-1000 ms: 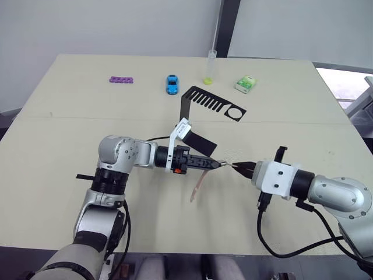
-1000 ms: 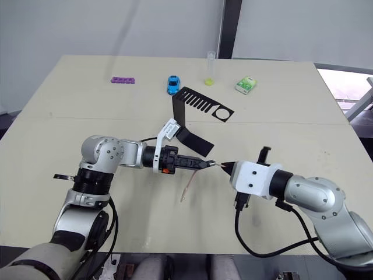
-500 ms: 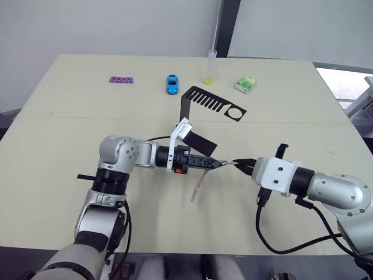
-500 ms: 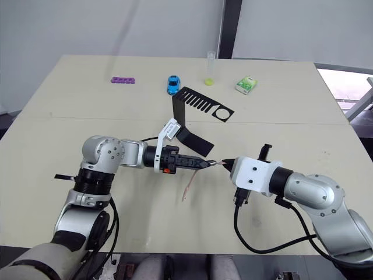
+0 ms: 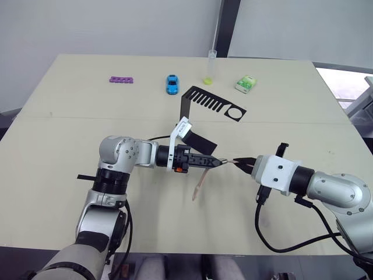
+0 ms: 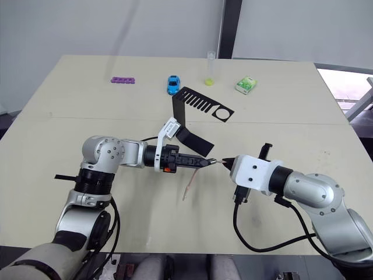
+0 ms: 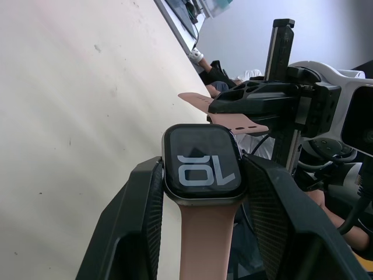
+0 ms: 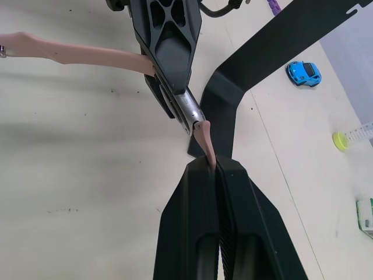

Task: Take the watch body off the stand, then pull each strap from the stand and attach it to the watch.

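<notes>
Now the left claw (image 7: 201, 192) grips the watch body (image 7: 202, 169) by its sides above the tabletop (image 5: 70, 128), one pinkish strap (image 5: 199, 185) already hanging from it. The right claw (image 8: 217, 166) is pinched on the second strap (image 8: 205, 138), its end at the case's free edge — the stand (image 5: 213, 105) is bare. A slightly skewed strap end could jam at the slot, or slip from the thin pinch.

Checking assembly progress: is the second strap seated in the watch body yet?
Cannot tell. The right gripper pinches the second strap with its end against the watch body; no view shows it locked.
</notes>
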Controlling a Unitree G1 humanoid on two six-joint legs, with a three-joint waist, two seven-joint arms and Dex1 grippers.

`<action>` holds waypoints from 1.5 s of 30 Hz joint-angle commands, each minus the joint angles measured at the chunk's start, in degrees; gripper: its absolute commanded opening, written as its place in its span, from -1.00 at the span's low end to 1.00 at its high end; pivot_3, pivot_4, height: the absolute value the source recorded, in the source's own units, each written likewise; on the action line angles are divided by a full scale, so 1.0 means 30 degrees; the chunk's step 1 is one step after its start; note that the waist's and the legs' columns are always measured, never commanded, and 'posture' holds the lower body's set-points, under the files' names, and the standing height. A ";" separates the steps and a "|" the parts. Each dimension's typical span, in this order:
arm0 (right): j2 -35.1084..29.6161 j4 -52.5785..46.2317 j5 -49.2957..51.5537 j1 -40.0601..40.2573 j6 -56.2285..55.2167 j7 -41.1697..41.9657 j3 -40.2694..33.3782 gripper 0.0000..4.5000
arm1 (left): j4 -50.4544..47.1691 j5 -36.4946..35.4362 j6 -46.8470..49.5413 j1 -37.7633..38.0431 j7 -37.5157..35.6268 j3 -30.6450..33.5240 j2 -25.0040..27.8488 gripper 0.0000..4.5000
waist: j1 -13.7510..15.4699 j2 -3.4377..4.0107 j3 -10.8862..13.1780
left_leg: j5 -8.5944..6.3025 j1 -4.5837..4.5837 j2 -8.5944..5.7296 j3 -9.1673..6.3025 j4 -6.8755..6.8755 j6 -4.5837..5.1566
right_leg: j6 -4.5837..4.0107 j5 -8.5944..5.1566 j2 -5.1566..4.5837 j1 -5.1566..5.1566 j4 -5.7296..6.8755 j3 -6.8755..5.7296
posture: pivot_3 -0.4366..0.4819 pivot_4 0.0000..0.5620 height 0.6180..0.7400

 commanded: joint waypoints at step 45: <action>0.0906 -0.0574 0.0014 -0.0981 0.1326 -0.0458 -0.0457 -1.00 | -0.0649 -0.1339 0.0332 -0.0936 -0.0177 0.1132 -0.1504 -0.29 | 0.0004 0.0000 0.0000 | 0.0000 -0.0001 -0.0002 -0.0001 -0.0003 -0.0002 | 0.0000 0.0000 -0.0003 -0.0002 -0.0001 -0.0002 | -0.05 -0.47 1.00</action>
